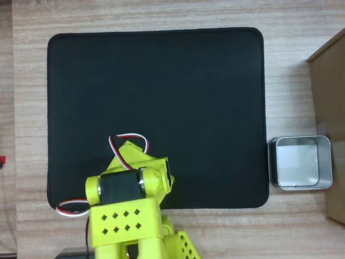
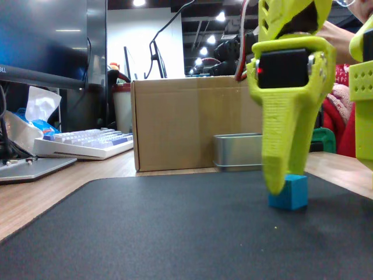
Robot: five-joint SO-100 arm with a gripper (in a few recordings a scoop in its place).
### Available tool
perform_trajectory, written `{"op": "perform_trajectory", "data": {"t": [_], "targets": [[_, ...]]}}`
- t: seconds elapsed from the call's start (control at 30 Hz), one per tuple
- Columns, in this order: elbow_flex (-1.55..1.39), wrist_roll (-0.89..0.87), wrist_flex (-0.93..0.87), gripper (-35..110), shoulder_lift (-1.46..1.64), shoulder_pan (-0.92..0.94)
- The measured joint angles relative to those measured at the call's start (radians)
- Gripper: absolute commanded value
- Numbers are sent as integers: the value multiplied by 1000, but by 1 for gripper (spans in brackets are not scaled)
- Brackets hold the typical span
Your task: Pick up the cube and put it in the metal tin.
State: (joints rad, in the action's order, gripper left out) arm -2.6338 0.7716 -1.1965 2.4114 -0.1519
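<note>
The fingers (image 2: 278, 175) of the yellow-green gripper (image 2: 280, 188) point straight down in the fixed view, right of centre in the frame, their tips on or just above the black mat (image 2: 175, 233). We see them side-on as one tapered wedge, so we cannot tell whether they are parted or closed. The cube (image 2: 289, 192) — small, bright cyan-blue — sits on the mat right at the tips, its left side partly hidden behind the wedge; whether the fingers touch it is not clear.

In the overhead view the arm (image 1: 129, 210) fills the lower left of the frame, covering the spot below it. The mat (image 1: 156, 108) lies on the wooden bench (image 1: 161, 16). The metal tin (image 1: 300, 162) stands on the bench just beside the mat's right edge, in the lower right of the frame — shiny, square, with rounded corners. In the fixed view the tin (image 2: 236, 151) shows behind the mat, against a brown cardboard box (image 2: 186, 122).
</note>
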Motion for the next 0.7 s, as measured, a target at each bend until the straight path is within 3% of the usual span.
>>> {"op": "perform_trajectory", "data": {"t": [0.23,0.53,0.7], "targets": [[-69,-32,91,25,5,0],[-104,-37,120,0,31,-5],[-121,-51,150,0,32,0]]}}
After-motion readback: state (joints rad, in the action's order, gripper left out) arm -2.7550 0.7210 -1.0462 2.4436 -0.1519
